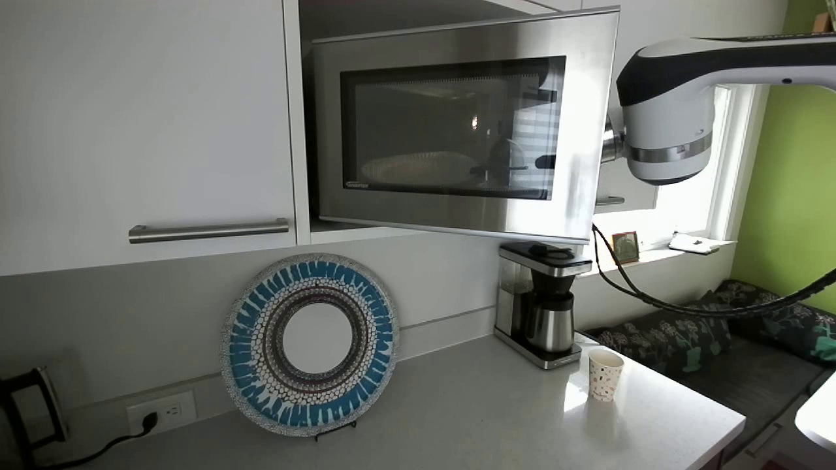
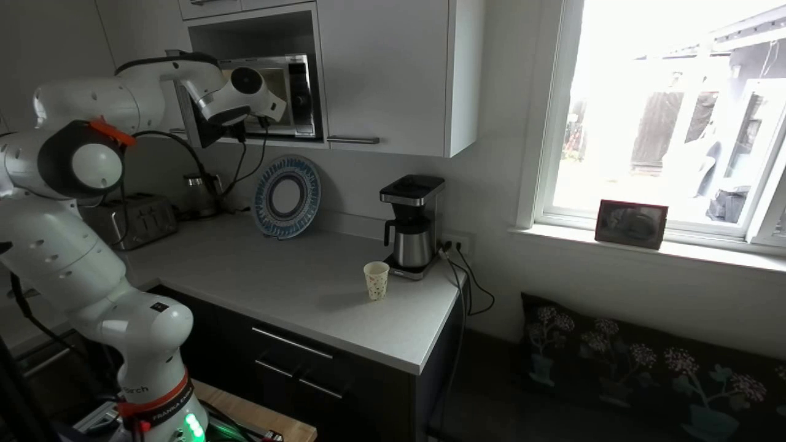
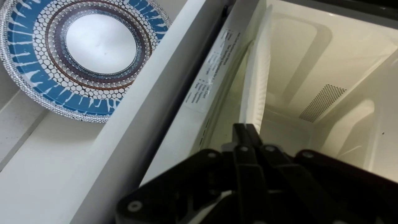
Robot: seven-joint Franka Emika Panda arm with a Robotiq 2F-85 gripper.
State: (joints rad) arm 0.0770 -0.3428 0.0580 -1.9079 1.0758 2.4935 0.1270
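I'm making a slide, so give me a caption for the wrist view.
Gripper closed on a plate at the open microwave, patterned disc at upper left.

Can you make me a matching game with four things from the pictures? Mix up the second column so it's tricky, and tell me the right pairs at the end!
Things:
1. white plate
2. speckled cup
3. microwave door
4. picture frame

Where it is or how it is:
A. resting on the windowsill
B. held by its edge in the end effector
C. swung open
D. standing on the counter

Right pairs: 1-B, 2-D, 3-C, 4-A.
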